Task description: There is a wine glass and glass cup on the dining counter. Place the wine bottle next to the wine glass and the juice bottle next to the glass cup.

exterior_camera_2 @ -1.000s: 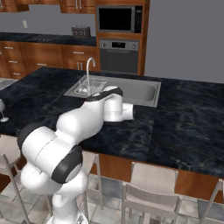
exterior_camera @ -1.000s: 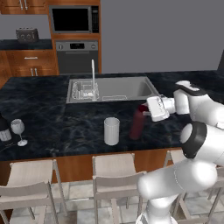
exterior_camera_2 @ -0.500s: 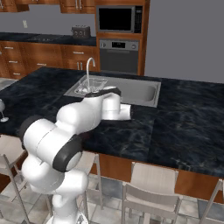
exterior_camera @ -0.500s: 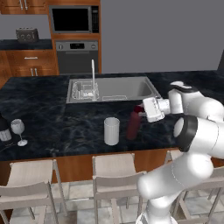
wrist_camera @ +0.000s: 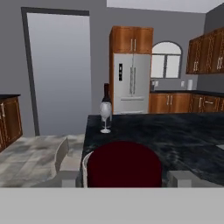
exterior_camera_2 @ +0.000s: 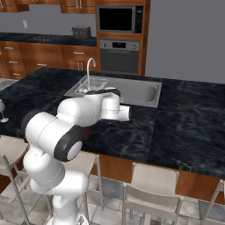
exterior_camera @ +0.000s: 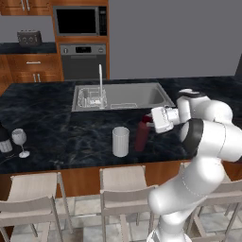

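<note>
A kitchen with wood cupboards and a grey wall sits behind the dining counter [exterior_camera: 56,127], a long island with a dark marbled top. The claw [exterior_camera: 149,120] reaches out sideways over the counter and its two fingers are clamped on the top of the juice bottle [exterior_camera: 142,135], one on each side of the neck. The juice bottle is held leaning a little, cap pointing to one o'clock. Just beside it, at nine o'clock in the left base view, stands the glass cup [exterior_camera: 120,141], upright; I cannot tell if they touch. Well apart, far out at nine o'clock near the counter's end, the wine glass [exterior_camera: 20,141] stands on its foot. The wine bottle [exterior_camera: 4,140] stands upright just beside it. At ten o'clock from the claw are the sink [exterior_camera: 132,96] and its tall tap [exterior_camera: 100,85].
</note>
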Available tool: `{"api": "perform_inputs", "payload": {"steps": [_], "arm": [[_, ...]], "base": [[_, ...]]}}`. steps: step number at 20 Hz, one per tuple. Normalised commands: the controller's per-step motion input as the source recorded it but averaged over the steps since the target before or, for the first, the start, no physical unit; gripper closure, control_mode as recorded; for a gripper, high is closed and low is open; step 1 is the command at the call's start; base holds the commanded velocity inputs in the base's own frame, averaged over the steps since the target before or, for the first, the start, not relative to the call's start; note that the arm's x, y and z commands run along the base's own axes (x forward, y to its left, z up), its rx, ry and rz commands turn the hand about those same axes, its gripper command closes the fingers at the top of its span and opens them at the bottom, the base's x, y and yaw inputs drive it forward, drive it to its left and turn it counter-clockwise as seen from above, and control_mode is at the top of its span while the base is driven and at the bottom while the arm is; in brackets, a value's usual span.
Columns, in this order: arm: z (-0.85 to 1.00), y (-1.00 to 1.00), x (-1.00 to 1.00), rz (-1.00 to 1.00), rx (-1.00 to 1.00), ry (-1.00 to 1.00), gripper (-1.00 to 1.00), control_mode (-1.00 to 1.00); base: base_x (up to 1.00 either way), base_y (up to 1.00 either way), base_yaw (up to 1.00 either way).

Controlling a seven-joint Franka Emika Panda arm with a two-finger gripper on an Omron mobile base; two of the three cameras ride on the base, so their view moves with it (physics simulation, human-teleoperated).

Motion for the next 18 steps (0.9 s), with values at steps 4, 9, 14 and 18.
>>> {"api": "perform_inputs", "payload": {"steps": [4, 9, 14, 18], "arm": [[-0.15, 0.08, 0.14, 0.0, -0.02, 0.0, 1.0, -1.0], [-0.15, 0.04, 0.17, 0.0, -0.02, 0.0, 1.0, -1.0], [-0.16, 0.06, 0.17, 0.0, -0.04, 0.0, 1.0, -1.0], [-0.23, 0.0, 0.04, 0.0, 0.0, 0.0, 1.0, -1.0]], "base": [[0.0, 0.0, 0.0], [0.0, 0.0, 0.0], [0.0, 0.0, 0.0], [0.0, 0.0, 0.0]]}}
